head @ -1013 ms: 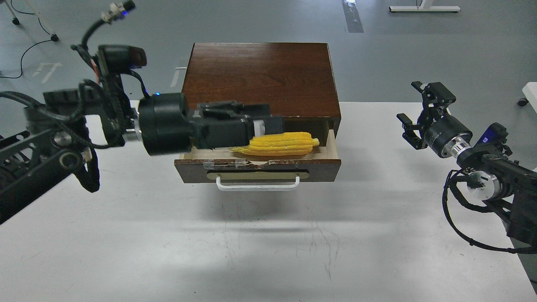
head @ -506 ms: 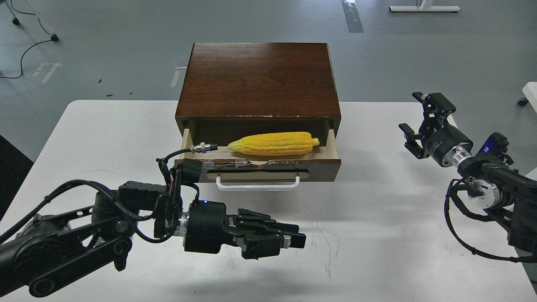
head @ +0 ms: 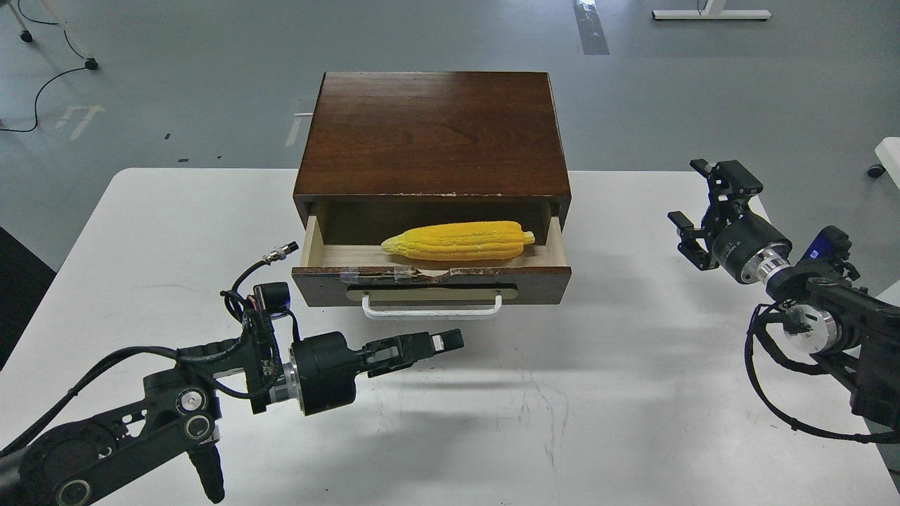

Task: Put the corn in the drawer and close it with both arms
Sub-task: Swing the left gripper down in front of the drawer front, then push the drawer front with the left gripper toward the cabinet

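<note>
The yellow corn point(head: 458, 241) lies lengthwise inside the open drawer point(head: 541, 280), tapered end to the left. The drawer has a dark brown chipped front, a tan plate and a white bar handle point(head: 432, 312), and is pulled out of its dark wooden cabinet point(head: 432, 133). My left gripper point(head: 444, 341) is low over the table just in front of the handle, pointing right and holding nothing. It is seen side-on, so its fingers cannot be told apart. My right gripper point(head: 706, 204) is open and empty, to the right of the cabinet and apart from it.
The white table point(head: 562, 422) carries the cabinet at its back middle. The left arm's cable and connector point(head: 280, 251) stick up near the drawer's left front corner. The table's right edge lies close behind the right arm. Grey floor lies beyond.
My left arm left the corn in the drawer, swung down and out to the table in front of it, then moved down close to the handle. The right gripper barely shifted.
</note>
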### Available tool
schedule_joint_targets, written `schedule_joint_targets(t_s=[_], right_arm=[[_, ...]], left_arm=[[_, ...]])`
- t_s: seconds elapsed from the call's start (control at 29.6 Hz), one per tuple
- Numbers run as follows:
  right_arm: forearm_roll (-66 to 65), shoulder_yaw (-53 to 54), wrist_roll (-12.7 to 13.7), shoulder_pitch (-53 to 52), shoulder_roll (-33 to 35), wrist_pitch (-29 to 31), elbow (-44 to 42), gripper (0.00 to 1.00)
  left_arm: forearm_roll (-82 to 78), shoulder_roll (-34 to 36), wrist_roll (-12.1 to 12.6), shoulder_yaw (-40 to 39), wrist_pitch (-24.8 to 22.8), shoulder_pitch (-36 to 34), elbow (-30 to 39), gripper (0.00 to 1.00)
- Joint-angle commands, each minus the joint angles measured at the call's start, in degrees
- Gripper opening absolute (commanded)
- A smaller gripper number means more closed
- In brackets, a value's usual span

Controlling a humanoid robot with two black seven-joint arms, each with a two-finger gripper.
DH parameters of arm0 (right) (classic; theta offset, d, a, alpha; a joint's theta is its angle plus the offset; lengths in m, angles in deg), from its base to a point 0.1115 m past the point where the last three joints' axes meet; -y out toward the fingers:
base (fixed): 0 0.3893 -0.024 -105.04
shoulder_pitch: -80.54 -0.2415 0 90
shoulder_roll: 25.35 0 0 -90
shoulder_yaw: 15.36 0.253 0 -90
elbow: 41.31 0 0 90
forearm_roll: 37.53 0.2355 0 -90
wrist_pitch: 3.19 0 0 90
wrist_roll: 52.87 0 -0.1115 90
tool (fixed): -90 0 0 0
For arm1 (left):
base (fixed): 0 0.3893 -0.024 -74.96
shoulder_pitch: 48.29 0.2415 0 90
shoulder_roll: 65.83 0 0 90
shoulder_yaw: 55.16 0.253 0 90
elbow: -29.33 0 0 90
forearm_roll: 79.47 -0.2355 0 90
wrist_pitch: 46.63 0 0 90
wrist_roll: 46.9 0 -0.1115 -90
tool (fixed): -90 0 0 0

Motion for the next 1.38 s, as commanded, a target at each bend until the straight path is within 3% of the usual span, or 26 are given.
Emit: schedule_joint_targets(t_s=[0.0,1.35], right_arm=[[-0.05,0.00,0.00,0.05,0.00,0.00,0.00,0.96],[-0.05,-0.08,0.00,0.75,-0.53,0.00,0.53,0.96]], left_arm=[[-0.03,0.06,0.05,0.00,0.03,0.45,-0.11,0.00],[2.08,-1.78,0.13,-4.39,0.29,0.63,-5.47,0.00]])
